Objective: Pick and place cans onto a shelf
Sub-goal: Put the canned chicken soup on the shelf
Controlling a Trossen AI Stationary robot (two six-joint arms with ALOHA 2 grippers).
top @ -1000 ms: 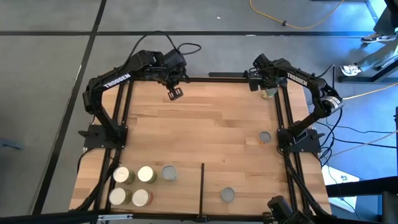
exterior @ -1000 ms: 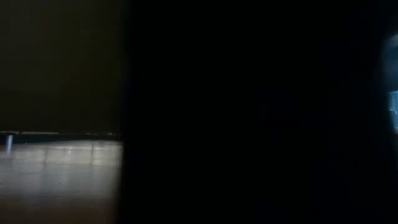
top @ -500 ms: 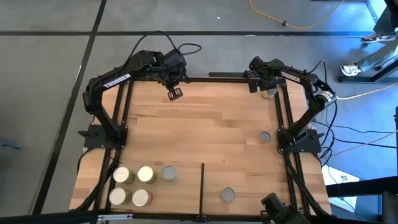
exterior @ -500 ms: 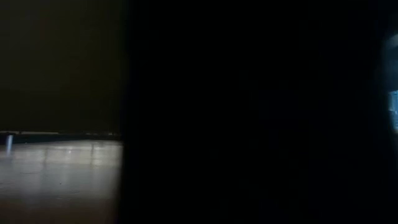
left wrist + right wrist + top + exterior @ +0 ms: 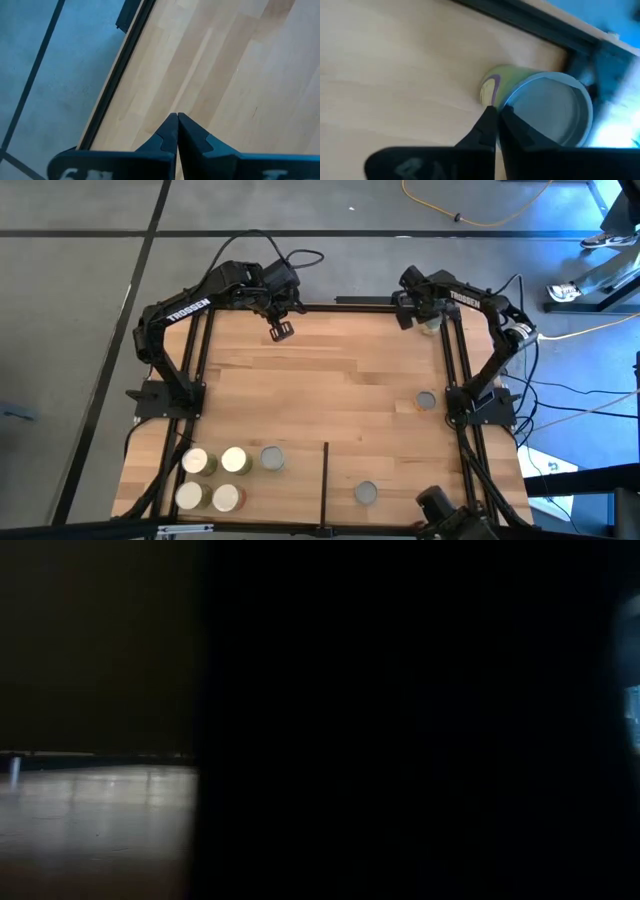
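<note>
While the pale wood bench fills most of the overhead view, the shelf is its near section, set off by the thin black divider. Five cans already stand grouped there on the left side of the divider, so I judge the job a bit past halfway. Three look left to place: one can on the near right, one beside the right rail, and an olive-sided can in the far right corner.

The right gripper sits at that far corner. In its wrist view its jaws are pressed together, tips closed on the rim of the corner can, not around its body; the can is gripped. The left gripper waits at the far left edge, jaws closed and empty over bare wood. The low view is too dark to help.
</note>
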